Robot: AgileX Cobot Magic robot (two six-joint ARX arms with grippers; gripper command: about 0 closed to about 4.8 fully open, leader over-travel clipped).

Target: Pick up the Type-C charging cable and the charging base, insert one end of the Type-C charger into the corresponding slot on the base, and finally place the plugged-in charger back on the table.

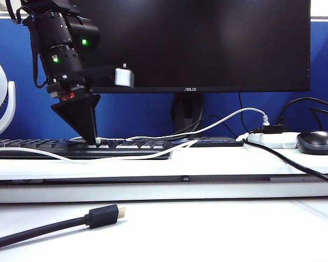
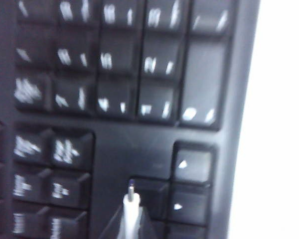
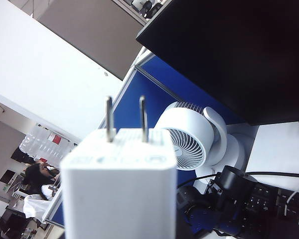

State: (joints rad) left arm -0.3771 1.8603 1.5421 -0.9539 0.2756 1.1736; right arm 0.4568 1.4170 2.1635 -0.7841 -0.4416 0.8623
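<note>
Currently the left gripper (image 1: 91, 141) clamps the Type-C charging cable (image 2: 131, 211) plug over the keyboard (image 1: 76, 147), the right gripper, itself unseen, holds the charging base (image 3: 120, 186) aloft; insertion remains.

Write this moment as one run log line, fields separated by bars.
left gripper: shut on Type-C charging cable, over keyboard | right gripper: holds charging base, raised

In the exterior view you see even, bright light and a sharp picture. The left wrist view is dim and blurred; the keyboard (image 2: 114, 99) legends smear, and the surface (image 2: 279, 119) beside it burns out white. The right wrist view is bright, with the near charging base (image 3: 119, 189) soft.
</note>
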